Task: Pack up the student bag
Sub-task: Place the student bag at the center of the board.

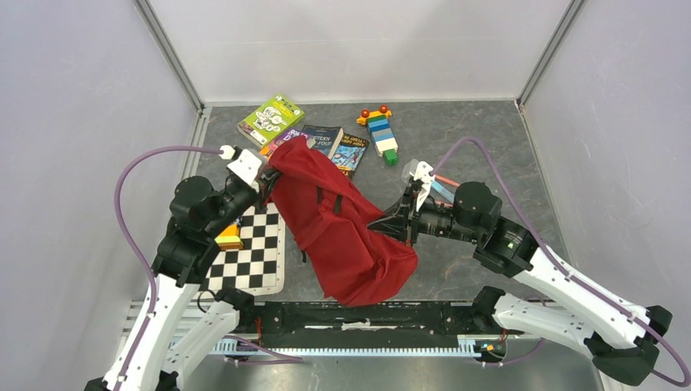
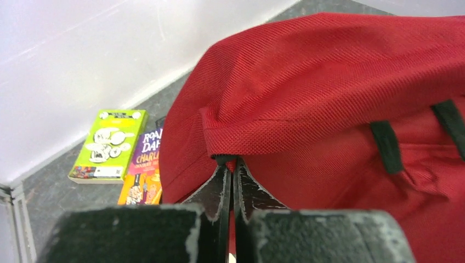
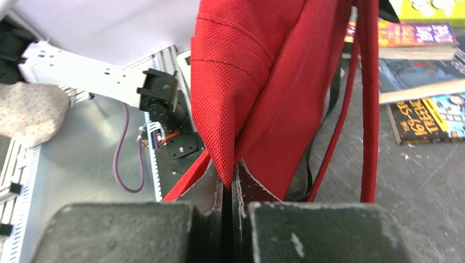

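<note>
The student bag (image 1: 342, 228), a large dark-red fabric backpack with black straps, hangs slack between my two arms above the middle of the table. My left gripper (image 1: 265, 181) is at its upper left end, and in the left wrist view the gripper (image 2: 232, 164) is shut on a fold of the bag (image 2: 329, 82) under a stitched hem. My right gripper (image 1: 389, 221) is at the bag's right side. In the right wrist view it (image 3: 230, 170) is shut on a pointed corner of the red fabric (image 3: 257, 82), with red straps hanging beside.
Behind the bag lie a green book (image 1: 271, 120), several paperbacks (image 1: 338, 147) and a coloured block toy (image 1: 380, 132). A chessboard (image 1: 257, 248) with an orange item (image 1: 230, 239) sits at the left. Pens (image 1: 440, 186) lie by the right wrist.
</note>
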